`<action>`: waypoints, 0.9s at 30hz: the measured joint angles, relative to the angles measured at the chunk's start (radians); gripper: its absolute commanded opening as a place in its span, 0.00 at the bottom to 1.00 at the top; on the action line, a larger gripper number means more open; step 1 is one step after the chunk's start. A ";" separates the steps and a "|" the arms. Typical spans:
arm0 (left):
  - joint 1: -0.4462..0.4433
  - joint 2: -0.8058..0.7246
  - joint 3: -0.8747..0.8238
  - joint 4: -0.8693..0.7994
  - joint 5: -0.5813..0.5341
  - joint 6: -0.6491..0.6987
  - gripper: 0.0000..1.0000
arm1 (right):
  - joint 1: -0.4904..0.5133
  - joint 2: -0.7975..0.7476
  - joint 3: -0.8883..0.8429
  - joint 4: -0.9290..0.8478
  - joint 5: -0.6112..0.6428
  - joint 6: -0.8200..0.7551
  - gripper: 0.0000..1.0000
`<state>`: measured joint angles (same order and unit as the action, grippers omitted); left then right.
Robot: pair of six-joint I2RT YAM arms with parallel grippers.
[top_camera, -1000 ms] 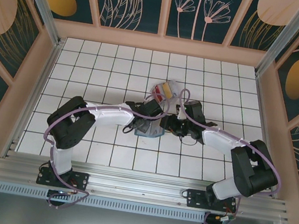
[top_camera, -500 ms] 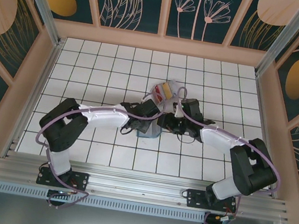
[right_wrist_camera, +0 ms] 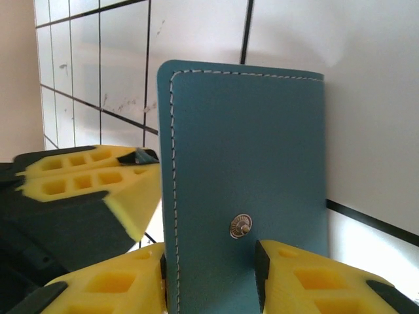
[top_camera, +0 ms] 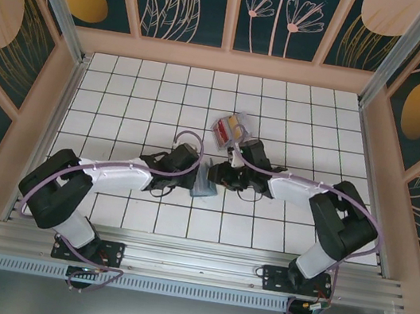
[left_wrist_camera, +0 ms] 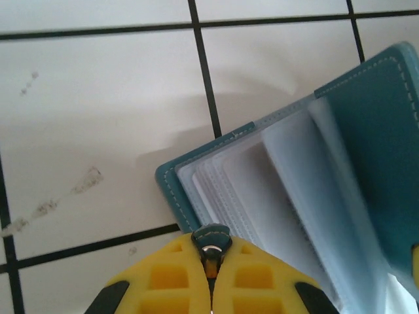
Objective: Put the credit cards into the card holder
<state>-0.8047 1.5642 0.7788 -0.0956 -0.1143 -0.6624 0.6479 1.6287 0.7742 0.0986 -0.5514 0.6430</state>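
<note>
Left fingers [left_wrist_camera: 163, 281], right fingers [right_wrist_camera: 308, 281] both pinch open card holder [left_wrist_camera: 366, 144]

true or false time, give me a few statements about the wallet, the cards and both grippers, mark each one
1. The teal folding card holder is open, its pale clear pocket pages showing. True.
2. The left gripper has its jaws wide open. False: its yellow fingers are pressed together.
3. The right gripper grips the holder's cover. True.
4. The red and yellow plastic cards sit inside the holder. False: they lie apart from it, farther back on the white tiled table.
</note>
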 measured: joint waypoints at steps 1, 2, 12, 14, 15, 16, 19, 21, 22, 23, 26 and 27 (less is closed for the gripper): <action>0.000 0.000 -0.002 0.006 0.006 -0.005 0.00 | 0.004 0.006 0.006 0.004 -0.004 0.003 0.39; 0.000 0.000 -0.003 0.016 0.016 -0.011 0.00 | 0.007 0.013 0.011 0.010 -0.011 0.005 0.39; 0.001 -0.024 -0.043 0.113 0.068 -0.073 0.00 | 0.020 0.102 0.057 0.036 -0.063 0.023 0.37; 0.001 -0.043 -0.067 0.127 0.073 -0.089 0.00 | 0.020 0.109 0.057 0.047 -0.080 0.028 0.37; 0.001 -0.053 -0.079 0.134 0.074 -0.098 0.00 | 0.020 0.109 0.057 0.049 -0.087 0.029 0.37; 0.001 -0.061 -0.091 0.143 0.074 -0.105 0.00 | 0.020 0.109 0.057 0.051 -0.095 0.029 0.37; 0.001 -0.080 -0.126 0.158 0.074 -0.129 0.00 | 0.020 0.109 0.057 0.053 -0.129 0.032 0.42; 0.001 -0.085 -0.146 0.163 0.074 -0.144 0.00 | 0.020 0.103 0.057 0.043 -0.139 0.032 0.44; 0.001 -0.086 -0.153 0.166 0.074 -0.152 0.00 | 0.019 0.095 0.058 0.028 -0.139 0.027 0.44; 0.001 -0.086 -0.159 0.167 0.074 -0.159 0.00 | 0.017 0.084 0.060 0.006 -0.139 0.022 0.45; 0.001 -0.086 -0.172 0.183 0.079 -0.179 0.00 | -0.001 0.045 0.075 -0.048 -0.138 0.006 0.46; 0.001 -0.086 -0.176 0.191 0.080 -0.185 0.00 | -0.013 0.029 0.077 -0.058 -0.138 -0.001 0.46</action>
<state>-0.8040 1.4780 0.6029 0.0956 -0.0338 -0.8478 0.6353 1.6573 0.8516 0.0402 -0.6891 0.6422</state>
